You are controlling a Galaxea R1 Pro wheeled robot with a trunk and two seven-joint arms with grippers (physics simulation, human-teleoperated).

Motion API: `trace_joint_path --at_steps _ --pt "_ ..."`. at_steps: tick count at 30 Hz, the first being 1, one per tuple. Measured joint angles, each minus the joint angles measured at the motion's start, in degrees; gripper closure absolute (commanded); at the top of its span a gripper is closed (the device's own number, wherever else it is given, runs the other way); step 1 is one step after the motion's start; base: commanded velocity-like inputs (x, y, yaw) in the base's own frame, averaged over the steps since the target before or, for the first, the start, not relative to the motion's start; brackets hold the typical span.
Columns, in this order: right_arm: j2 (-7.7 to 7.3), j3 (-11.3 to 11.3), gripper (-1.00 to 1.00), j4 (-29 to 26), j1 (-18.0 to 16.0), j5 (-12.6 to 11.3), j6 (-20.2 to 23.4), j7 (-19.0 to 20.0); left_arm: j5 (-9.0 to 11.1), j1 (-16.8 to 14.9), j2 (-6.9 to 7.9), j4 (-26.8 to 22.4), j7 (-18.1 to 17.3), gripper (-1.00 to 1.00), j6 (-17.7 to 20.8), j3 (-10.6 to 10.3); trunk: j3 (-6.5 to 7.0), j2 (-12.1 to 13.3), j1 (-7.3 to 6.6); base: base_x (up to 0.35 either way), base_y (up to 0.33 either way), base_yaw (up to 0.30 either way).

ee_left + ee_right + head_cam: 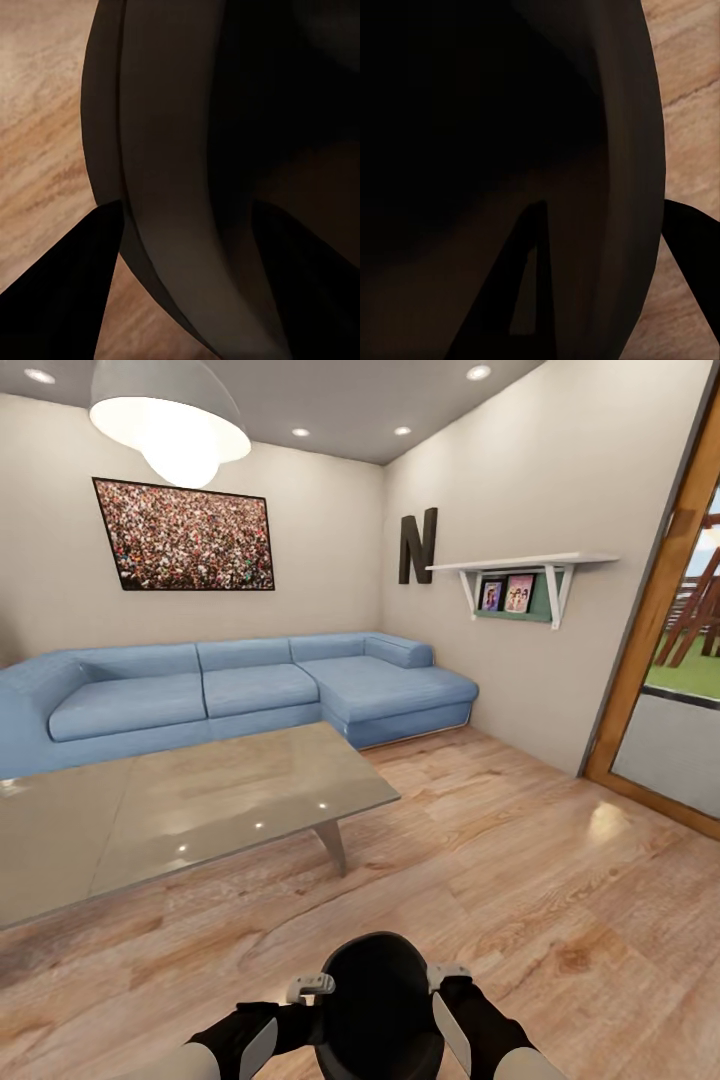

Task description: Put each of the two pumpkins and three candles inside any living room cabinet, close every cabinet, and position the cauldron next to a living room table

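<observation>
Black, matte, wide-mouthed cauldron near the glass desk, its rim clamped by left tool and right tool.

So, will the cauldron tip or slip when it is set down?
The cauldron looks rigid and round-bellied, so it may rock. Both grippers clamp its rim from opposite sides, which suggests bulk. Its smooth wall could slip.

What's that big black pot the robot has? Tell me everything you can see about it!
The cauldron is a matte black, round-bellied pot with a wide open mouth and a dark, empty-looking inside. It sits upright between the robot's arms, low and close to its body, above the wooden floor. The left gripper is at its rim on one side and the right gripper on the other. In the wrist views a dark finger straddles the thick, smooth rim.
</observation>
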Motion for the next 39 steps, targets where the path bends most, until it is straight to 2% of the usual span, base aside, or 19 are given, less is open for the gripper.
trace_joint_path --at_steps 23,39 --pt "0.01 0.0 1.00 0.2 0.0 -0.1 -0.3 0.0 0.1 0.0 0.04 0.0 0.0 1.00 0.0 -0.2 0.04 0.0 0.00 0.000 0.000 0.002" --pt "0.06 -0.1 1.00 0.3 0.0 0.0 -0.3 0.0 0.0 0.0 0.06 0.0 0.0 1.00 0.0 -0.2 0.40 0.0 -0.01 0.020 0.000 0.200"
